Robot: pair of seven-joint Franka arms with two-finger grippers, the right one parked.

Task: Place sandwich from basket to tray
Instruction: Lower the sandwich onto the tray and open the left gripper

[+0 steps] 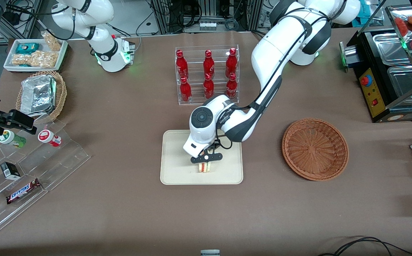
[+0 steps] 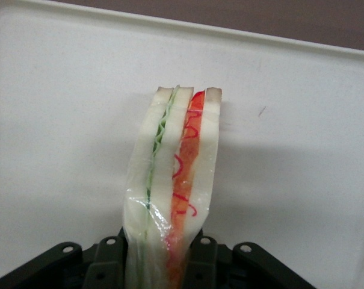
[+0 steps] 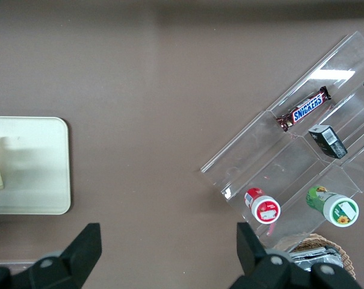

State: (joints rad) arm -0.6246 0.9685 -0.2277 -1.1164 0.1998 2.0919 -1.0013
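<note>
From the wrist, the gripper [image 2: 163,265] clenches the sandwich [image 2: 172,180], showing 2 filling layers over the tray [image 2: 61,120]. Only the front view shows the basket [image 1: 315,149], well apart toward the working arm's end.

my gripper [image 1: 204,163] over tray [image 1: 172,170], clamping sandwich [image 1: 204,167] (it touches the tray) | basket [image 1: 315,149] beside tray, toward my arm's end

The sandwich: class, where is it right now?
The sandwich sits over the tray, clamped in the tool, nearer the front camera than the bottle rack.
</note>
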